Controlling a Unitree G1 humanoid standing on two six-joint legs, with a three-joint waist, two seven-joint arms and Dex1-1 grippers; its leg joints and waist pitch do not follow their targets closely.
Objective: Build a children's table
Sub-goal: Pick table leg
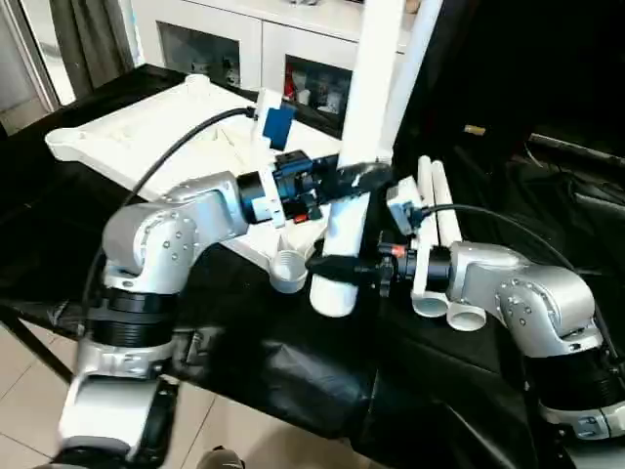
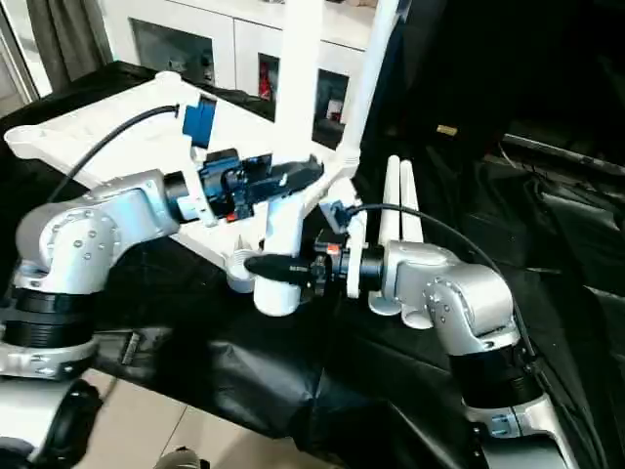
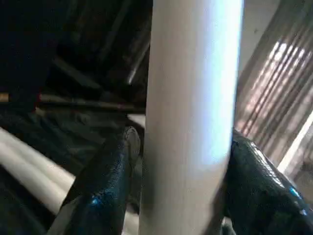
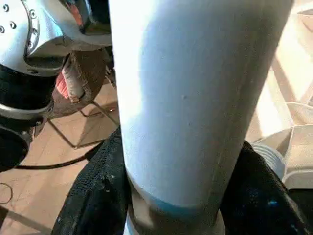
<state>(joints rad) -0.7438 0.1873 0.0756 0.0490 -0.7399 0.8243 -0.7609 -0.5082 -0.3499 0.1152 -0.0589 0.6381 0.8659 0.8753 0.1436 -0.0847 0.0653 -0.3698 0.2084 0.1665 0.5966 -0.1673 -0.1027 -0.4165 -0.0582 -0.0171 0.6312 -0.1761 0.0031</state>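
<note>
Black cloth covers the desk [image 1: 293,371], with a white cabinet [image 1: 244,39] behind at 12 o'clock. At 10 o'clock lies the tabletop [image 1: 146,137], underside up. In the middle an upright leg [image 1: 366,107] stands by the tabletop's near corner; the left claw [image 1: 363,178] brackets it higher up, the right claw [image 1: 327,264] grips it near the bottom. At 3 o'clock two spare legs [image 1: 439,210] lie side by side.

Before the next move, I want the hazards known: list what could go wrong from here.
1. The upright leg is clamped low by the right gripper and higher by the left gripper; its open end hangs beside the corner socket, so it could miss.
2. It might tip onto the two spare legs.
</note>
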